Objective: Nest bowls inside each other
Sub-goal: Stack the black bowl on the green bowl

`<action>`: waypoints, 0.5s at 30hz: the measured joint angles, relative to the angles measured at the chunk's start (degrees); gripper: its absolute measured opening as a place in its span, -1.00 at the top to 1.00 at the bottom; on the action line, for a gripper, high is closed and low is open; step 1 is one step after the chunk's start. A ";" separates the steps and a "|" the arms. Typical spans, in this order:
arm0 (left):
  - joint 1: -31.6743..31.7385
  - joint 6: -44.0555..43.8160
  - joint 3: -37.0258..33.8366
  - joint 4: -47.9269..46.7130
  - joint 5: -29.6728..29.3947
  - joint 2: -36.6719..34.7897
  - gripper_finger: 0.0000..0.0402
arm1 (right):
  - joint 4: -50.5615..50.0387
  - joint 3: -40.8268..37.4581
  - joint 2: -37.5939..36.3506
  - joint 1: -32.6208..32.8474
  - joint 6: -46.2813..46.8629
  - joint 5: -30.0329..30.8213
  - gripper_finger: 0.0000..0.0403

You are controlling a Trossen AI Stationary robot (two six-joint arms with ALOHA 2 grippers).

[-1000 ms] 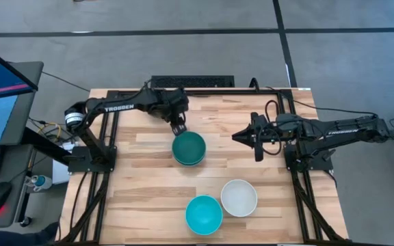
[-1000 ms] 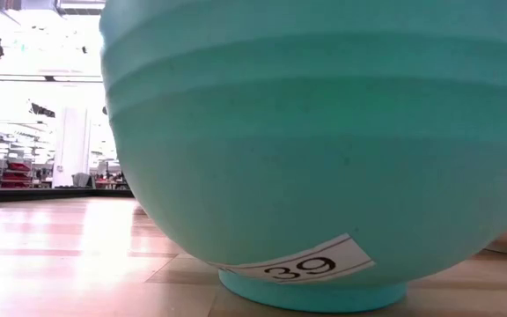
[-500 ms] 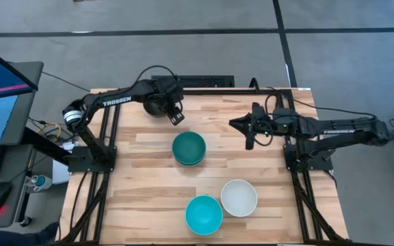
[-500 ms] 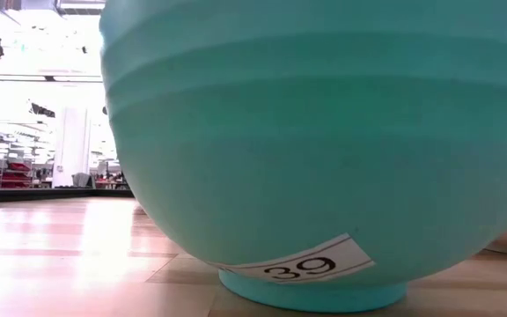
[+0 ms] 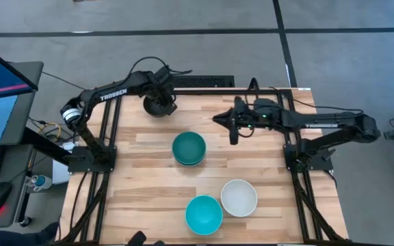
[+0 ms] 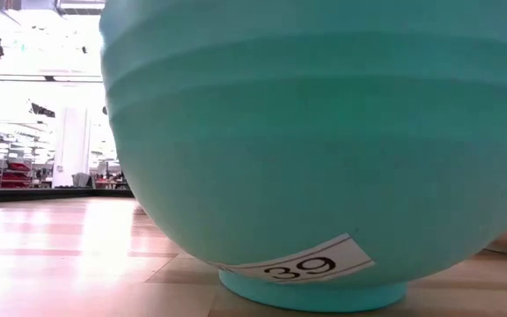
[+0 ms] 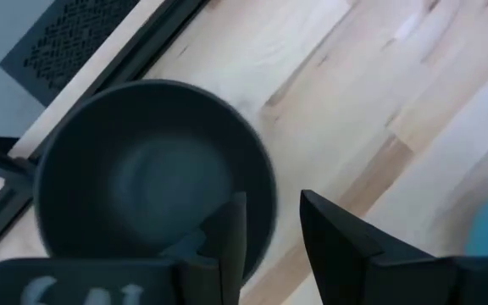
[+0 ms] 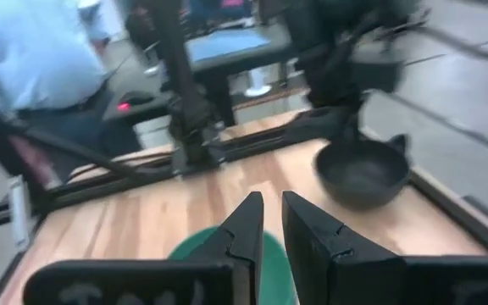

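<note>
A black bowl [image 5: 157,104] stands upright near the table's far edge. My left gripper [image 5: 165,109] is open right above it; in the left wrist view the gripper [image 7: 272,196] straddles the black bowl's [image 7: 142,182] rim. A teal-green bowl [image 5: 188,147] sits mid-table, nested on a cyan one whose rim peeks out. A lone cyan bowl [image 5: 203,213] and a white bowl [image 5: 239,197] stand near the near edge. My right gripper [image 5: 219,119] hovers right of and beyond the teal-green bowl, open by a narrow gap [image 8: 271,199]. Other bowls are hidden. My left gripper comes from above with one finger [image 7: 234,229] over the inside of the black bowl and the other [image 7: 329,241] outside its rim [image 7: 265,182]. Whether either finger touches the rim, I cannot tell. The bowl stands on the table.
The lone cyan bowl [image 6: 324,132], labelled 39, fills the low view. A dark grille box [image 5: 197,81] lies along the far edge. A person in a pale blue shirt [image 8: 41,51] is at the table's near-left. Bare wood lies left of the bowls [image 5: 142,191].
My left gripper has moved away from the teal-green bowl's far rim and travelled toward the table's far-left, ending over the black bowl. My right gripper has moved left and toward the far edge. The bowls have stayed put.
</note>
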 joint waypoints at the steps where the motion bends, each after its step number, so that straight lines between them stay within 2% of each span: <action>1: 0.33 0.00 -0.04 0.02 0.06 0.19 0.48 | -0.05 0.59 1.24 -0.13 0.01 -1.16 0.65; 8: 0.51 -1.99 -5.99 6.00 6.05 0.25 0.48 | 0.21 3.57 6.76 -0.34 0.37 -2.13 0.65; 15: 0.80 -3.04 -11.36 9.08 2.16 0.25 0.48 | 0.53 4.74 8.24 -0.41 0.47 -2.16 0.65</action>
